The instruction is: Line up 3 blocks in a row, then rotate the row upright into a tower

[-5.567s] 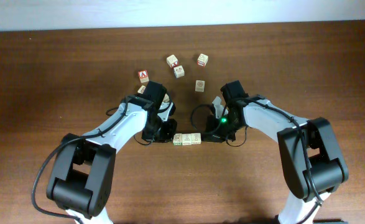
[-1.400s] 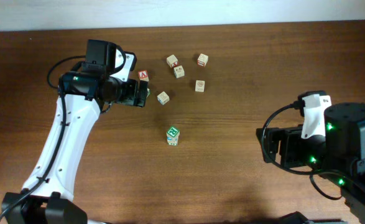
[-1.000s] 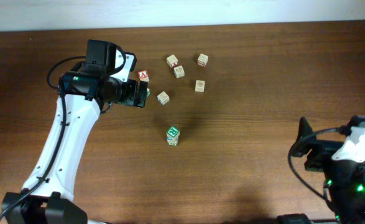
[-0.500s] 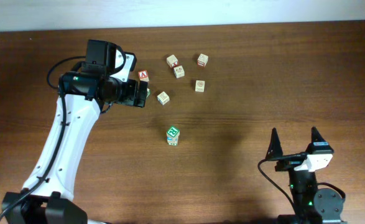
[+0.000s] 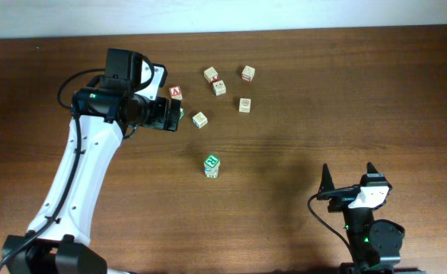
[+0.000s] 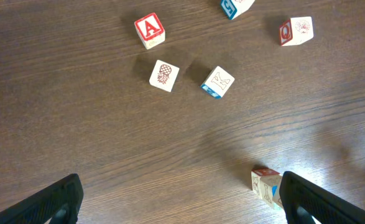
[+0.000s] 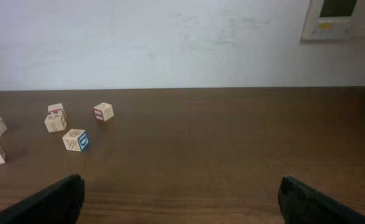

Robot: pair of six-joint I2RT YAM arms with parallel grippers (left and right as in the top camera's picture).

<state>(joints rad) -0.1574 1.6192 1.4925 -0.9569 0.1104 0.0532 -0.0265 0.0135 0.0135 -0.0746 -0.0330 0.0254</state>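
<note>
Find the blocks [image 5: 212, 165] near the middle of the table [image 5: 375, 91], alone, well apart from the loose cubes [image 5: 219, 87] at their 12 o'clock. Seem to stand as one column, green-framed face up, long axis toward the overhead camera; cannot tell for sure from above. Shows the left gripper [image 5: 174, 116] spread wide and empty, raised over the table, at 6 o'clock of the A cube [image 5: 176, 92]. Puts the blocks near, at its 5 o'clock. Shows the right gripper [image 5: 349, 173] likewise spread wide and empty, fingers pointing to 12 o'clock by the near edge, with the blocks well apart at its 9 o'clock. Makes the left the nearer arm; calls, probably, for it to draw back toward the near edge, leaving the column standing.
</note>
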